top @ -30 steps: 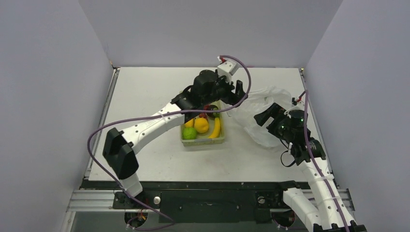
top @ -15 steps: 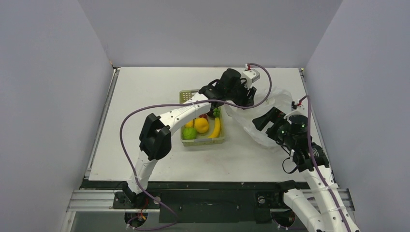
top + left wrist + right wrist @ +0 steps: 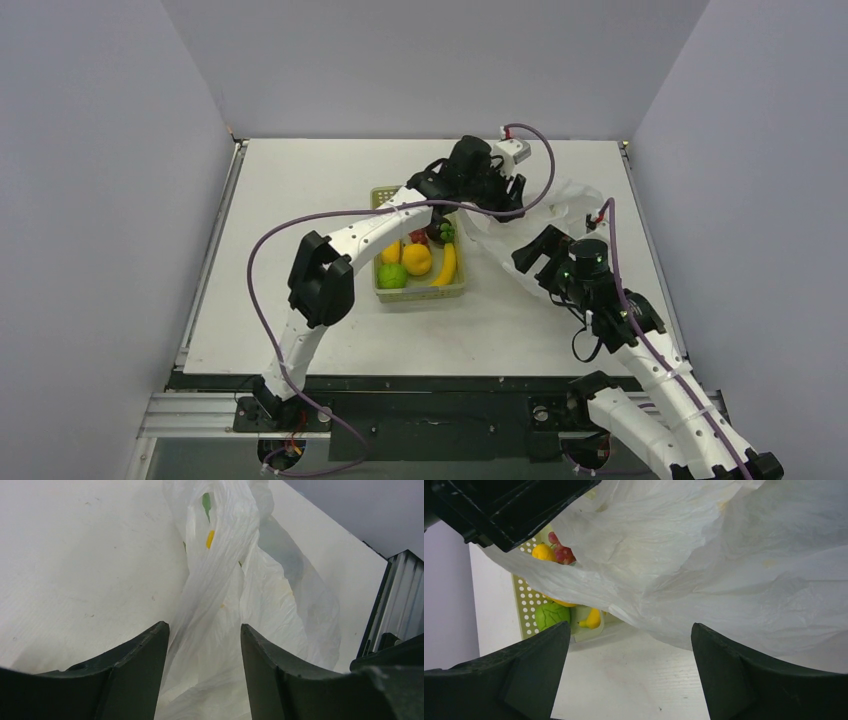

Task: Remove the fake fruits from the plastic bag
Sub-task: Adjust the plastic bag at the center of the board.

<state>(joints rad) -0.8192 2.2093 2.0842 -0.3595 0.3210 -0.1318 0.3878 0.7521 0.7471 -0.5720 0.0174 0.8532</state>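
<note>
The white plastic bag (image 3: pixel 565 198) lies crumpled at the right of the table. My left gripper (image 3: pixel 497 195) is at its left edge. In the left wrist view the left gripper (image 3: pixel 202 627) is open, its jaws either side of a twisted strip of the bag (image 3: pixel 220 580) with gaps showing. My right gripper (image 3: pixel 535 258) stands wide open just short of the bag's (image 3: pixel 724 555) near edge, nothing between its jaws (image 3: pixel 630 627). Fake fruits lie in the green basket (image 3: pixel 420 290): a green one (image 3: pixel 392 276), an orange one (image 3: pixel 417 259), a banana (image 3: pixel 446 265), a dark maroon one (image 3: pixel 437 233).
The slotted basket (image 3: pixel 526 602) sits left of the bag, with the green fruit (image 3: pixel 551 616), banana (image 3: pixel 593 620) and red grapes (image 3: pixel 561 552) showing under the bag's edge. Grey walls close in three sides. The left arm's purple cable loops over the table's left half.
My left arm has swung right from over the basket to the bag's edge, and its jaws have narrowed. My right gripper has shifted left and nearer along the bag's near edge.
</note>
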